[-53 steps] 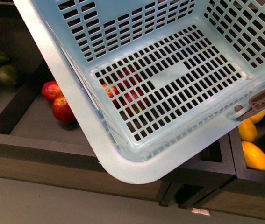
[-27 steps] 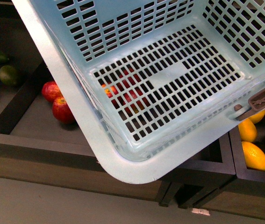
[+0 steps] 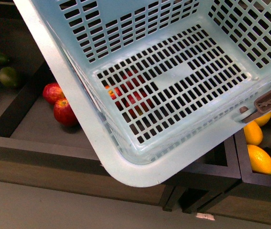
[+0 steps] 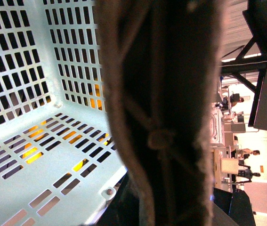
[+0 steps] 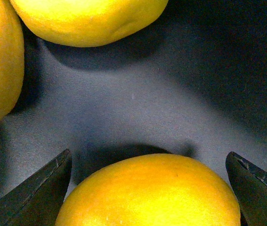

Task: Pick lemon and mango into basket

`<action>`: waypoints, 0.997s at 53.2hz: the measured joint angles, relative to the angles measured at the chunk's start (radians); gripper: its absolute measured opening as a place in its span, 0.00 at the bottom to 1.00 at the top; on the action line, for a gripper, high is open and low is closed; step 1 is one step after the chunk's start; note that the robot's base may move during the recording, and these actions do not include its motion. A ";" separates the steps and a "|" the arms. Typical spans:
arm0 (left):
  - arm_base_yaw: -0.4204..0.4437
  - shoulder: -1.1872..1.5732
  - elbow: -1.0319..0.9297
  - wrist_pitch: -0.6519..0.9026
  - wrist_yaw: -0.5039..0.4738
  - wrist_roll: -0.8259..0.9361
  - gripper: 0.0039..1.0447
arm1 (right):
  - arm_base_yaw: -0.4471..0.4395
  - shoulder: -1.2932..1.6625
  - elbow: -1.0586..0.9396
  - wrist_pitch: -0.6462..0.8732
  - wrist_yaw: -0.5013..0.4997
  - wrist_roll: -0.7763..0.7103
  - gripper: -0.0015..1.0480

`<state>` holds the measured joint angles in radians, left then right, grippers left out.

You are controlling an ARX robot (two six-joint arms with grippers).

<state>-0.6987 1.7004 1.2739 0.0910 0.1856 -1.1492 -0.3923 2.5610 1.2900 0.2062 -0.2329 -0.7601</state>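
Closing on: the lemon (image 5: 142, 200), which lay on the dark floor of a wooden bin, not yet lifted and not yet in the basket.
Right pincer: the right pincer (image 5: 147, 183) was spread wide, one dark finger (image 5: 39, 188) on each side of that lemon. Neither finger touched the skin, most likely so they could drop past its widest part before pressing in.
Neighbours: two more yellow fruits (image 5: 86, 19) lay just beside it and apart from it, leaving room for the fingers.
Bin, front view: three yellow fruits (image 3: 259, 159) sat along the left wall of the right-hand bin (image 3: 243, 179), near its front edge. I could not tell which of them was the one framed by the pincer.
Basket: the basket (image 3: 78, 119) hung tilted above the bins with nothing on its slotted floor, probably kept close so the fruit had a short way to travel.
Left pincer: the brown handle (image 4: 161, 117) filled the left wrist view, which suggests this arm carried the basket. The fingers were hidden, so I cannot tell their state.
Mango: nothing I could surely call a mango. Green fruits (image 3: 8, 76) lay at the far left edge of the stand.
Other fruit: red apples (image 3: 64, 112) sat in the middle bin, some visible through the floor slots.
Judged step: grasping the lemon.
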 joint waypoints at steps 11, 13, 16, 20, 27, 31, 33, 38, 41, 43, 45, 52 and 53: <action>0.000 0.000 0.000 0.000 0.000 0.000 0.05 | -0.006 0.003 -0.003 -0.006 0.001 0.003 0.89; 0.000 0.000 0.000 0.000 0.000 0.000 0.05 | -0.008 0.003 -0.004 -0.007 0.000 0.003 0.84; 0.000 0.000 0.000 0.000 0.000 0.000 0.05 | -0.010 0.003 -0.006 -0.012 0.000 0.003 0.83; 0.000 0.000 0.000 0.000 0.000 0.000 0.05 | -0.013 0.002 -0.010 -0.015 -0.006 0.003 0.82; 0.000 0.000 0.000 0.000 0.000 0.000 0.05 | -0.023 -0.013 -0.027 -0.019 -0.050 0.016 0.81; 0.000 0.000 0.000 0.000 0.000 0.000 0.05 | -0.034 -0.036 -0.043 -0.012 -0.068 0.040 0.81; 0.000 0.000 0.000 0.000 0.000 0.000 0.05 | -0.044 -0.054 -0.055 0.000 -0.080 0.061 0.81; 0.000 0.000 0.000 0.000 -0.001 0.000 0.05 | -0.074 -0.129 -0.104 0.063 -0.153 0.147 0.81; 0.000 0.000 0.000 0.000 -0.002 0.000 0.05 | -0.089 -0.200 -0.140 0.114 -0.210 0.206 0.80; 0.000 0.000 0.000 0.000 -0.002 0.000 0.05 | -0.095 -0.257 -0.162 0.148 -0.250 0.253 0.80; 0.000 0.000 0.000 0.000 -0.001 0.000 0.05 | -0.097 -0.317 -0.180 0.178 -0.288 0.309 0.80; -0.001 0.000 0.000 0.000 0.002 0.000 0.05 | -0.079 -0.539 -0.241 0.281 -0.385 0.483 0.80; -0.001 0.000 0.000 0.000 0.002 0.000 0.05 | -0.076 -0.552 -0.245 0.287 -0.388 0.492 0.80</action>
<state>-0.6994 1.7004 1.2739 0.0910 0.1871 -1.1492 -0.4683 2.0090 1.0451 0.4934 -0.6209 -0.2680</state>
